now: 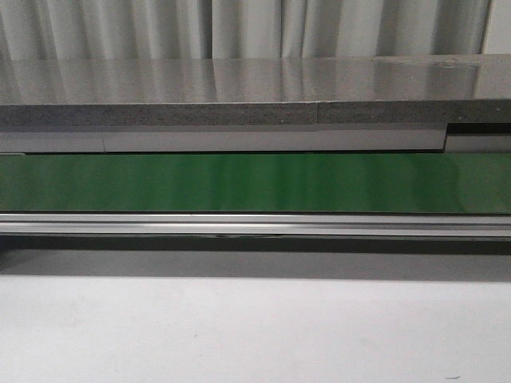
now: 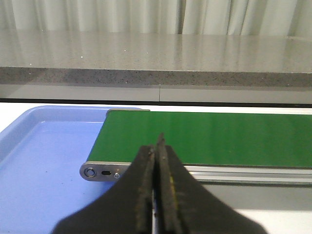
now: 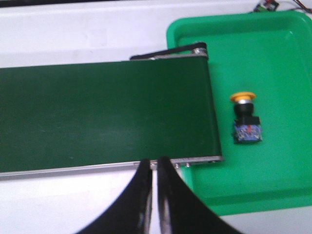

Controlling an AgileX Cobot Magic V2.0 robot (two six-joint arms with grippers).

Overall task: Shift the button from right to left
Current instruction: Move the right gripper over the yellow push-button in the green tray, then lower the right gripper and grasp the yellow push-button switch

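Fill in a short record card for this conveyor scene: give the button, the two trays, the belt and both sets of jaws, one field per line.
button: small push-button with orange-yellow cap and black body, lying on its side in the green tray, beside the belt end
green plastic tray: at one end of the belt
blue plastic tray: at the other end, nothing seen in it
dark green conveyor belt: bare
left gripper: jaws closed, holding nothing
right gripper: jaws almost together, holding nothing
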